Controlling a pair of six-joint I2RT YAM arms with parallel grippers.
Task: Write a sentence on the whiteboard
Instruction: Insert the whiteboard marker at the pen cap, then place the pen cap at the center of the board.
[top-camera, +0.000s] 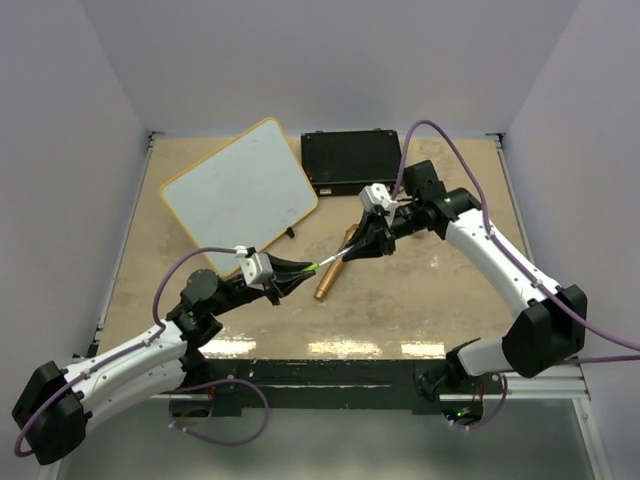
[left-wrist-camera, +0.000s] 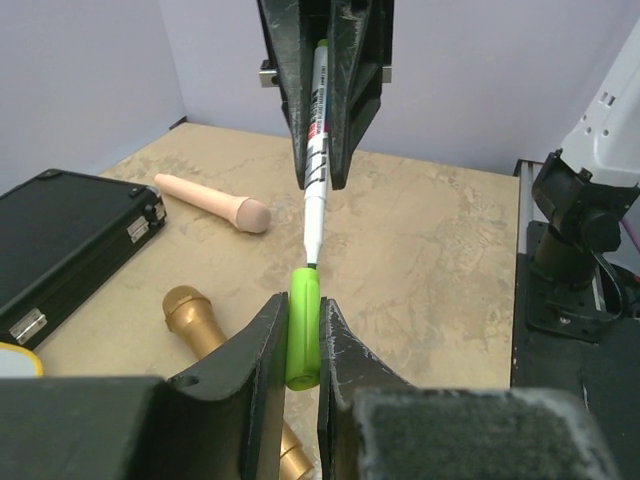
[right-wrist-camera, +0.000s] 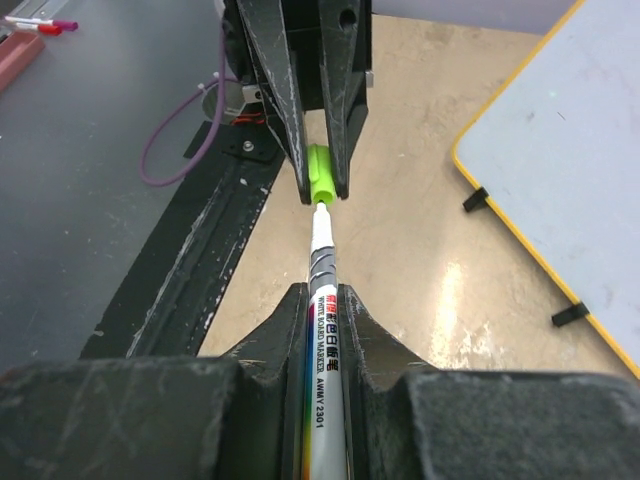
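**A:** Progress?

**B:** Early. Whiteboard (top-camera: 240, 190) lies at the far left of the surface (top-camera: 420, 290), nothing written yet. My right pincer (right-wrist-camera: 320, 295) is clamped on the marker (right-wrist-camera: 322, 250) barrel. Left pincer (left-wrist-camera: 300, 310) is narrow on its green cap (left-wrist-camera: 303, 350). Can't tell if the cap is free of the nib.

**A:** Obstructions?

**B:** Gold microphone (left-wrist-camera: 195, 320) on the surface near the marker, peach one (left-wrist-camera: 205, 198) and black case (top-camera: 350, 160) beyond. Route to the board looks open.

"WHITE BOARD MARKER" and "AWMY 2301" printed lengthwise on the marker (right-wrist-camera: 322, 395), Chinese characters above them
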